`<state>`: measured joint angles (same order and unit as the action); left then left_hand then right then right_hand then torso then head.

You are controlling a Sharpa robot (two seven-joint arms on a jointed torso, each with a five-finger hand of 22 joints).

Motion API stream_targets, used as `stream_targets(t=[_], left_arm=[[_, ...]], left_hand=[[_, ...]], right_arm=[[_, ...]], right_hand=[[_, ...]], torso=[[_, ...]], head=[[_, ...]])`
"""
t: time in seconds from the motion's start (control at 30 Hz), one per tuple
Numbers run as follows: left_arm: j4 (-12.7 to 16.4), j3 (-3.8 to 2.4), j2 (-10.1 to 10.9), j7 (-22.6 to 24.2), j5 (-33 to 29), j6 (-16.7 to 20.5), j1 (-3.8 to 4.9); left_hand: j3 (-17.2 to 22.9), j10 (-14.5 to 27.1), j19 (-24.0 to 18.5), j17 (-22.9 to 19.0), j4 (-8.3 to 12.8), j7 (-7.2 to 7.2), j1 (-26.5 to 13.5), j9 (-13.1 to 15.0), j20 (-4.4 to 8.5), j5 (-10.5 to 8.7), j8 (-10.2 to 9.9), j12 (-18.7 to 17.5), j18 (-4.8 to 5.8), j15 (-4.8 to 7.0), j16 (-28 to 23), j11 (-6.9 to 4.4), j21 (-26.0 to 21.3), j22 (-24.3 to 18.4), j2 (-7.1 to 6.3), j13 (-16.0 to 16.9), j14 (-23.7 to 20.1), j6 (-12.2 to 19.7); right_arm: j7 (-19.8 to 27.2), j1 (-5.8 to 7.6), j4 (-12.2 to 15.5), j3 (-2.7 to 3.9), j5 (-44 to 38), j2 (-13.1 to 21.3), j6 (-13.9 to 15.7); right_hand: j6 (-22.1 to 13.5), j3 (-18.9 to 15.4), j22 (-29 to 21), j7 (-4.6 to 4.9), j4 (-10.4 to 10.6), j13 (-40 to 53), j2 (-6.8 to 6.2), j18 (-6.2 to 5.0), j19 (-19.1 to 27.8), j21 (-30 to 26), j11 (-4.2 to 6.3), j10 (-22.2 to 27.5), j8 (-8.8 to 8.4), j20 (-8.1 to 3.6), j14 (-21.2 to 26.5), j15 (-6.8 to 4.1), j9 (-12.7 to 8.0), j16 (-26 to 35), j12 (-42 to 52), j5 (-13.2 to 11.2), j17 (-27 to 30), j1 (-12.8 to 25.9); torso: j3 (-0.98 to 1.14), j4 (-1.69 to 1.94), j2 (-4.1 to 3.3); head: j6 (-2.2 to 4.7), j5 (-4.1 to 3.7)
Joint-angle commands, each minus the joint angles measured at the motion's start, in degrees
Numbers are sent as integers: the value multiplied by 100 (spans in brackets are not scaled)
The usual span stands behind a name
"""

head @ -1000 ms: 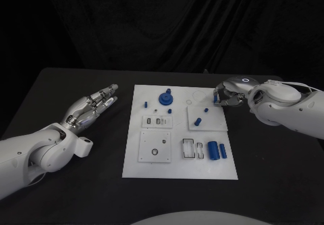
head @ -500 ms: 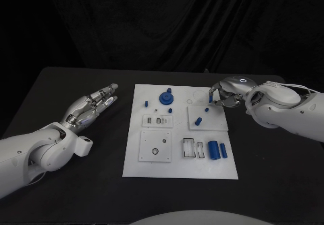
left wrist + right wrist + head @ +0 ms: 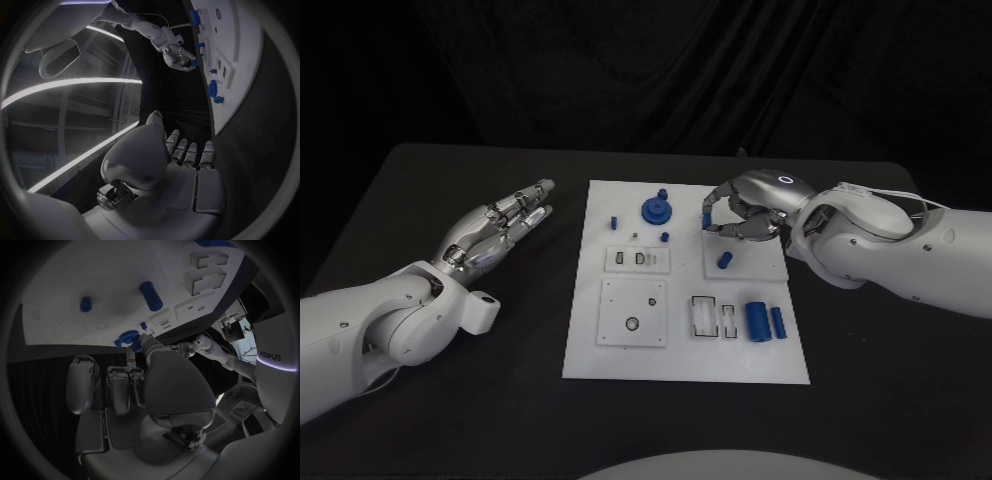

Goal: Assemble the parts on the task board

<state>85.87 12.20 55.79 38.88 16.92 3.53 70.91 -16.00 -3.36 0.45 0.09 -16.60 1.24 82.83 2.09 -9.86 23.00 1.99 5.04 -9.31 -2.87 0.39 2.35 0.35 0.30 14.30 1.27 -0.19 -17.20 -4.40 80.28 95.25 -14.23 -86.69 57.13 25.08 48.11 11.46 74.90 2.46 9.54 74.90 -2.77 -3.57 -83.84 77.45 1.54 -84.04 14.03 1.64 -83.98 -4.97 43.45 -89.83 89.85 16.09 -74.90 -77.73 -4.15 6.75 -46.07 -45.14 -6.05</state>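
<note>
The white task board [image 3: 682,345] lies in the middle of the black table. My right hand [image 3: 737,215] hovers over its far right part with fingers curled. It pinches a small blue part [image 3: 193,63] at its fingertips. Beside that hand on the board are a blue gear-like part [image 3: 655,209], a short blue cylinder [image 3: 724,259] and a small blue peg [image 3: 85,304]. Two longer blue cylinders [image 3: 762,321] lie at the near right. My left hand [image 3: 502,225] hovers over the table left of the board, fingers straight and apart, holding nothing.
A square white plate [image 3: 632,311] with an oval hole sits on the board's near left. One small slotted block sits above it. Bare black table [image 3: 877,400] runs round the board on every side.
My right hand has moved left from the board's far right edge to above its upper middle, with its fingers still curled. The left hand has not moved.
</note>
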Motion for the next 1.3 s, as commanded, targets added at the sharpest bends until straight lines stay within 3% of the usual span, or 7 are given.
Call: stream_targets(t=[0.03, 0.13, 0.3, 0.7, 1.3], left_arm=[[15, -4, -20, 804, 10, -58, 4], [12, -4, -32, 800, 10, -61, 4], [1, -4, -52, 792, 10, -68, 4], [-36, -4, -92, 787, 10, -92, 4], [-56, -4, -103, 774, 10, -118, 3]], left_hand=[[30, 6, 3, -9, -1, 13, 38, -7, -22, 20, 1, -35, -107, -40, -39, 45, 19, 5, -2, -9, 19, 21], [30, 6, 3, -9, -1, 13, 38, -7, -22, 20, 1, -35, -107, -40, -39, 45, 19, 5, -2, -9, 19, 21], [30, 6, 3, -9, -1, 13, 38, -7, -22, 20, 1, -35, -107, -40, -39, 45, 19, 5, -2, -9, 19, 21], [35, 5, 4, -9, -1, 4, 50, -8, -27, 26, 0, -34, -108, -43, -39, 53, 19, 6, -5, -9, 19, 30], [45, 6, 5, -9, 4, -5, 70, -9, -34, 46, -2, -35, -108, -50, -39, 66, 20, 6, -5, -9, 19, 43]], right_arm=[[192, -28, 13, 3, 182, -129, 22], [223, -59, -23, 3, 189, -276, -79], [258, -153, -154, 3, 194, -545, -250], [238, -404, -412, 6, 197, -980, -577], [138, -468, -540, 7, 46, -1108, -492]], right_hand=[[47, 0, 1158, 6, -27, 1510, 62, 89, -32, 12, 52, -596, -16, -21, -602, -12, 1, -17, 15, 20, -1510, -15], [43, 6, 1157, 10, -36, 1510, 66, 89, -32, 10, 49, -596, -30, -19, -602, -8, -3, -17, 15, 21, -1510, -18], [29, 15, 1155, 22, -55, 1510, 70, 88, -29, 3, 40, -596, -64, -14, -602, 1, -14, -17, 15, 20, -1510, -21], [9, 42, 1138, 52, -123, 1510, 72, 76, -1, -53, 18, -596, -152, 5, -602, 26, -49, -17, 15, 20, -1510, -42], [0, 63, 1118, 89, -184, 1510, 60, 62, 35, -120, -14, -596, -251, 29, -602, 55, -103, -17, 15, 20, -1510, -37]], torso=[[-4, 13, 0], [-5, 29, -3], [1, 5, -3], [0, 12, -1], [1, 11, -1]], head=[[9, -27], [12, -45], [14, -32], [-12, -26], [-57, -10]])
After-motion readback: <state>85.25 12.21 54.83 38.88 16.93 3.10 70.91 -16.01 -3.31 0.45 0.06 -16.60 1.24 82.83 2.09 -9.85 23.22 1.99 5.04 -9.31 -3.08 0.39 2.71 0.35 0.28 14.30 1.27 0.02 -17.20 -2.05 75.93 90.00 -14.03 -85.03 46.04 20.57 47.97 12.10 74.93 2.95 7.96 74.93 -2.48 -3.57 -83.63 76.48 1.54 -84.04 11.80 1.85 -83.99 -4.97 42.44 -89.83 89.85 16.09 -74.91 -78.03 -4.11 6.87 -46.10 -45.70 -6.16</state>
